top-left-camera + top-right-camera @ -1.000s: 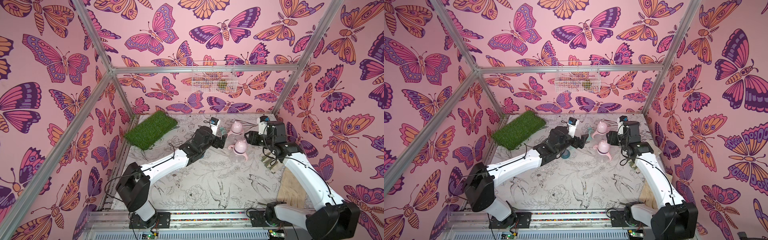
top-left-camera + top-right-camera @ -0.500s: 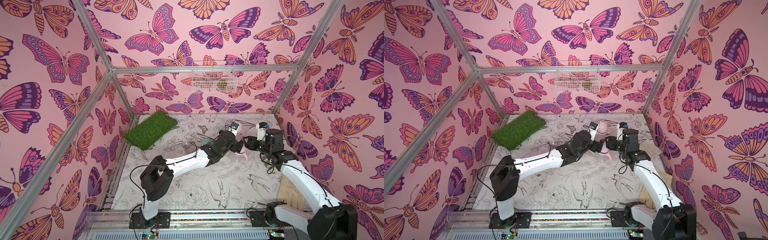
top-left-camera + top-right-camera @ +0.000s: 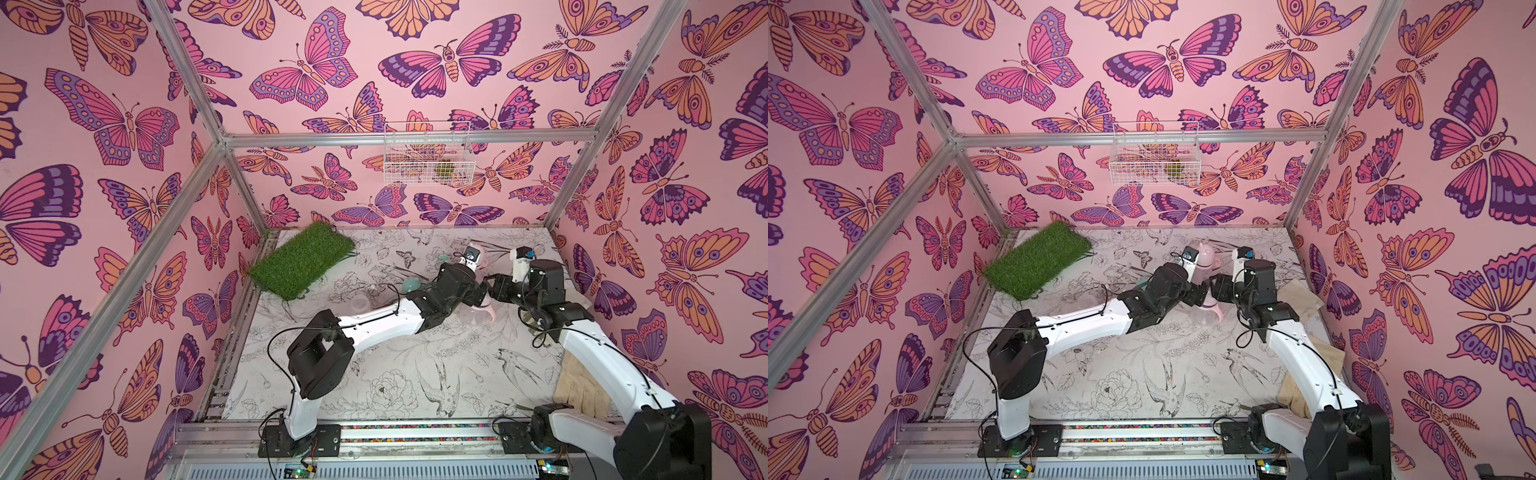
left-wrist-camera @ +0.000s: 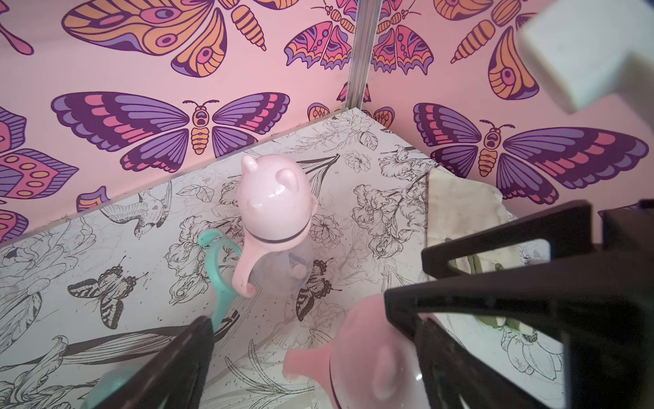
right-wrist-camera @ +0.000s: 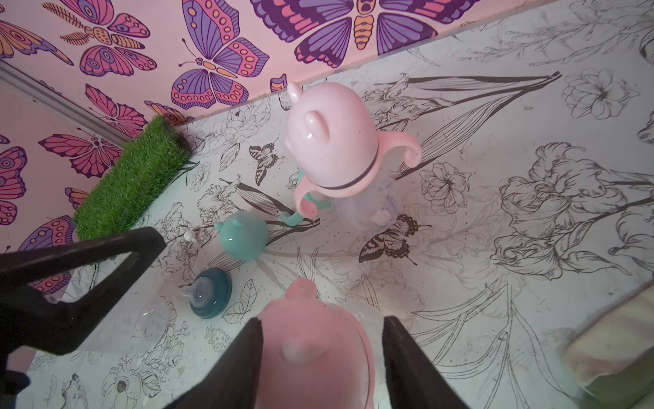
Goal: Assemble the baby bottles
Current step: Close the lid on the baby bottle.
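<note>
Baby bottles: 2 clear plastic ones w/ pink eared caps and pink handle rings are seen assembled right of the table's centre. 1 upright bottle (image 5: pixel 332 141) is stood by the back wall; 1 nearer bottle (image 5: pixel 311 357) is flanked closely by the right gripper (image 5: pixel 322 318), clamped or not cannot be told. The left gripper (image 4: pixel 313 320) is held spread wide nearby, nothing gripped. Laid loose on the floral table (image 3: pixel 415 374): 1 teal eared cap (image 5: pixel 242 235), 1 teal nipple collar (image 5: pixel 208 292), 1 teal handle ring (image 4: pixel 219 269), 1 clear bottle body (image 5: pixel 148 329).
</note>
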Robot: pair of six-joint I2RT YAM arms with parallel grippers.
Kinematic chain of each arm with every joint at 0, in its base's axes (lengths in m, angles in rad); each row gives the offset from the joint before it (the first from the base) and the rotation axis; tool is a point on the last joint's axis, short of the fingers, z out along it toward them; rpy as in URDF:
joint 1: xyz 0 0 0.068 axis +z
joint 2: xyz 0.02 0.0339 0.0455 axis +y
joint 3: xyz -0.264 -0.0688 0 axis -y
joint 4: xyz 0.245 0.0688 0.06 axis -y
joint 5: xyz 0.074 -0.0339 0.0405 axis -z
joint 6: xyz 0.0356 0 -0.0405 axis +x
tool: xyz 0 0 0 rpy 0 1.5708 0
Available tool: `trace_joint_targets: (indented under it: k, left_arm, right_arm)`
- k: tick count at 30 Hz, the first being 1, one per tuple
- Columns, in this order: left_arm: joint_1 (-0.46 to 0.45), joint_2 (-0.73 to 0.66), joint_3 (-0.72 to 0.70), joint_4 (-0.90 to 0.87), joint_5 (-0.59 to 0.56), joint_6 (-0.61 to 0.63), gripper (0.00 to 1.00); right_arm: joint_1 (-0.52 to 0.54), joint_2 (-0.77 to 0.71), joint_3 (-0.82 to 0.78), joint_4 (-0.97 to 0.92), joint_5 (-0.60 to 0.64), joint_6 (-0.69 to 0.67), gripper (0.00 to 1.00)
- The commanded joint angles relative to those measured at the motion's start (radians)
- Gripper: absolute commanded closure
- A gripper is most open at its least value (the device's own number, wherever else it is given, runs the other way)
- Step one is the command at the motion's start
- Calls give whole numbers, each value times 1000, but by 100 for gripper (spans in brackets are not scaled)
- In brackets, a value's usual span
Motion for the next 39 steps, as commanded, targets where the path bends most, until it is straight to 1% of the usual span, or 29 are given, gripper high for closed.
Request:
trace_joint_targets:
  k: [1, 10, 20, 28, 35, 39]
  left_arm:
    - [-6, 14, -17, -8, -7, -2, 9]
    - [-6, 19, -67, 1, 19, -20, 13]
    - [-7, 25, -130, 28, 1, -29, 15]
    - [-7, 48, -154, 38, -3, -44, 18]
    - [-7, 77, -154, 43, 18, -53, 20]
    - [-8, 84, -179, 54, 31, -72, 22]
  right_arm:
    - [-5, 10, -14, 27, -29, 13, 45]
    - [-4, -18, -61, 27, 5, 21, 48]
    - [20, -64, -157, 50, 55, 53, 54]
    - [85, -38, -203, 69, 117, 60, 55]
    - [95, -23, -216, 69, 153, 62, 57]
    - [99, -17, -221, 57, 174, 70, 58]
